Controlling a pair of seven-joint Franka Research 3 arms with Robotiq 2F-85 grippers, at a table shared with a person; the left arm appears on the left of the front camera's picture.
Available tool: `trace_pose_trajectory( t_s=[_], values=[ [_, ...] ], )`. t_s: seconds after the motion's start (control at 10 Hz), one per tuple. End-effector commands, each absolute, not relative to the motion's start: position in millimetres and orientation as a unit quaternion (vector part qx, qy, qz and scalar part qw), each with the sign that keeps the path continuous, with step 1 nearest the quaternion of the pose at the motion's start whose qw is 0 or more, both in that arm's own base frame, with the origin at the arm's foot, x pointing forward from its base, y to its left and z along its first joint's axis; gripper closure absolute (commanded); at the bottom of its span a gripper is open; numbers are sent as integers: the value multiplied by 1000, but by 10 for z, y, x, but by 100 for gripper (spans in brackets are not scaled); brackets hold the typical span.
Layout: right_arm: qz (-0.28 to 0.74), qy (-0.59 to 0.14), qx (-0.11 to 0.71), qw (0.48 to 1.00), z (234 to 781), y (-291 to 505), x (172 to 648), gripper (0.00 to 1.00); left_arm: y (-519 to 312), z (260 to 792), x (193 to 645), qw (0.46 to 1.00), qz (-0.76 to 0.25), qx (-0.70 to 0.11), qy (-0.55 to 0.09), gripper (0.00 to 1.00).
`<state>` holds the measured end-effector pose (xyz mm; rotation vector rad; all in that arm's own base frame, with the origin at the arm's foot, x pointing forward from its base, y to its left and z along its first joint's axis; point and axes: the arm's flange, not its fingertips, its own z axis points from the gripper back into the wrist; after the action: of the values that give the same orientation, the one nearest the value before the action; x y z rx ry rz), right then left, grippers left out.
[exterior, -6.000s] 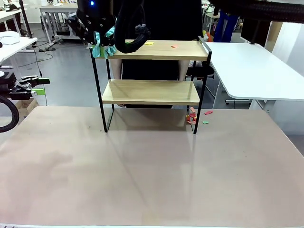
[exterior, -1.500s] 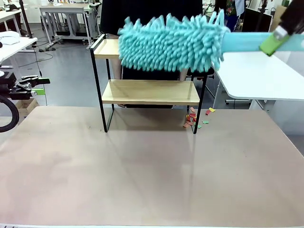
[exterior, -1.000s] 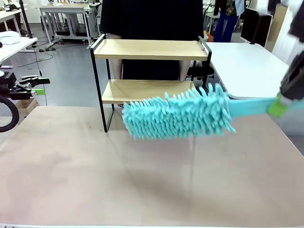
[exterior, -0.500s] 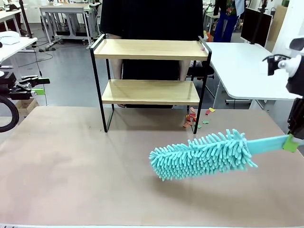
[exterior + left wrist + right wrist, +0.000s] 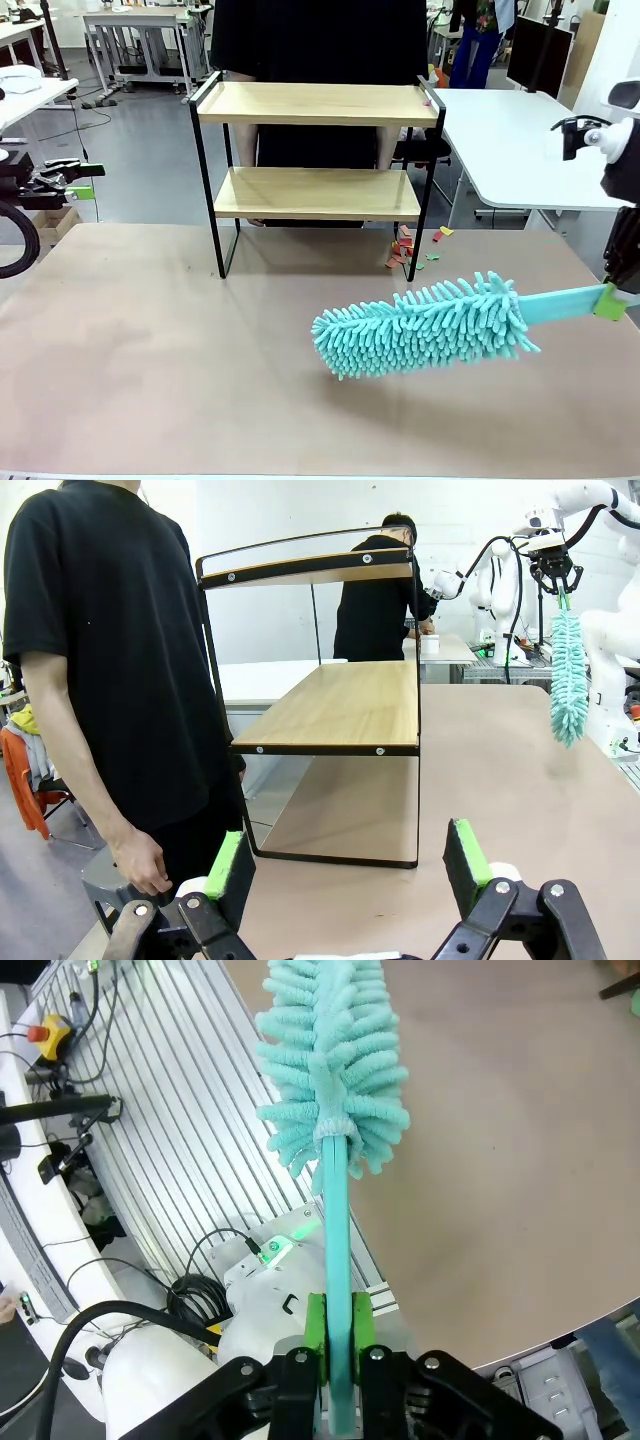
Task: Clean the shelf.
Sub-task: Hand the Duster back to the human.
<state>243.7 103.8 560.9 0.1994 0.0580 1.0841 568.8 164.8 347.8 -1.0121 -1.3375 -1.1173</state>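
Observation:
The shelf (image 5: 315, 150), two light wooden boards in a thin black frame, stands at the far middle of the brown table (image 5: 150, 350). My right gripper (image 5: 612, 300) is shut on the handle of a turquoise fluffy duster (image 5: 425, 325), whose head hangs low over the table, right of centre and in front of the shelf. The right wrist view has the gripper (image 5: 338, 1325) clamped on the flat handle with the duster (image 5: 335, 1050) pointing away. My left gripper (image 5: 345, 865) is open and empty, facing the shelf (image 5: 340, 705) from its side; it rests off the table's left edge (image 5: 85, 180).
Small coloured paper scraps (image 5: 410, 250) lie on the table by the shelf's right leg. A person in black (image 5: 320, 40) stands right behind the shelf. A white table (image 5: 520, 140) adjoins at the far right. The table's near half is bare.
The duster swept down from shelf height to low over the table at the right front. In the last half second it barely moved. The left arm stayed still.

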Motion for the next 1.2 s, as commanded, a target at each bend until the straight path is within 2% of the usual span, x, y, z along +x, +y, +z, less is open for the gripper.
trace_pose_trajectory(
  t_s=[0.0,0.5,0.6,0.8,1.0,1.1],
  values=[
    [514,27,90,853,5659,1051,2426,87,1637,3508,5664,533,-473,-422,-560,0],
    [515,28,95,851,5609,1039,2437,87,1648,3478,5687,534,-469,-425,-561,0],
    [524,2,89,847,5632,1069,2507,87,1641,3646,5592,516,-459,-448,-568,0],
    [563,-27,127,816,5645,1081,2759,87,1463,3985,5345,519,-448,-461,-563,0],
    [588,-50,145,794,5599,968,2994,87,1180,4285,4976,532,-450,-454,-556,0],
    [616,-73,165,767,5605,856,3141,87,972,4412,4722,545,-449,-447,-548,0]
  ],
)
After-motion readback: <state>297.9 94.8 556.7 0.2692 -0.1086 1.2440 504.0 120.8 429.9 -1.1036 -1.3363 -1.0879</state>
